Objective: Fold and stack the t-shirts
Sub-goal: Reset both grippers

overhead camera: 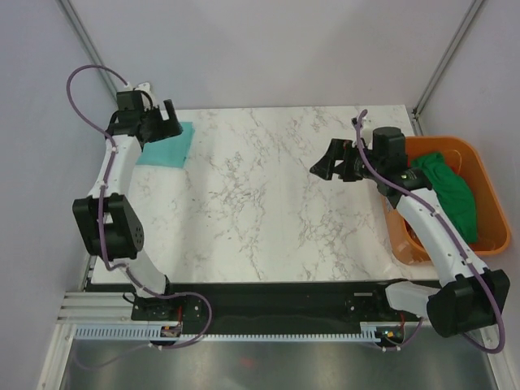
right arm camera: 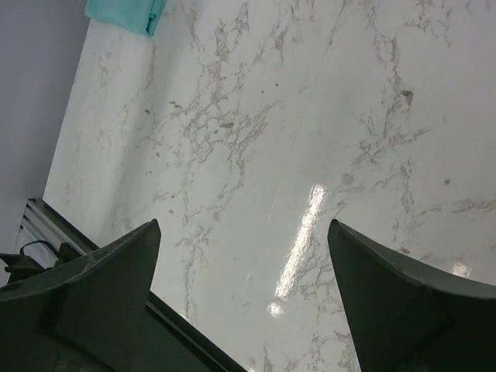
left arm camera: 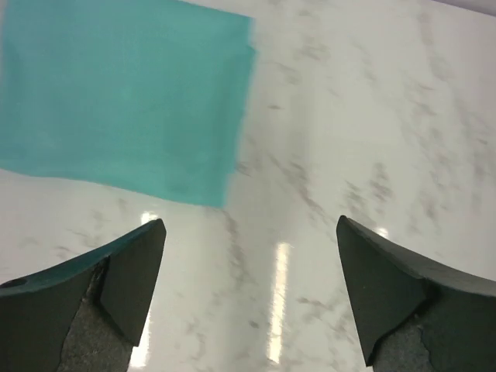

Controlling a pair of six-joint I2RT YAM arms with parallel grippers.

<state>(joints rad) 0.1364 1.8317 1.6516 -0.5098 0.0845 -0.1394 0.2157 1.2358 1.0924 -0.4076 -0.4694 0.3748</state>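
Note:
A folded light teal t-shirt (overhead camera: 166, 146) lies flat at the far left of the marble table; it also fills the upper left of the left wrist view (left arm camera: 124, 93). My left gripper (overhead camera: 175, 120) hovers over its right edge, open and empty (left arm camera: 249, 223). A dark green t-shirt (overhead camera: 447, 191) sits bunched in the orange tub (overhead camera: 487, 211) at the right. My right gripper (overhead camera: 323, 158) hangs above the table just left of the tub, pointing left, open with nothing between its fingers (right arm camera: 243, 225). The teal t-shirt (right arm camera: 128, 14) shows as a corner at the top of the right wrist view.
The white marble table (overhead camera: 260, 211) spreads between the two arms. Grey walls close in behind and at the left. The table's near edge, with a black strip, shows in the right wrist view (right arm camera: 178, 318).

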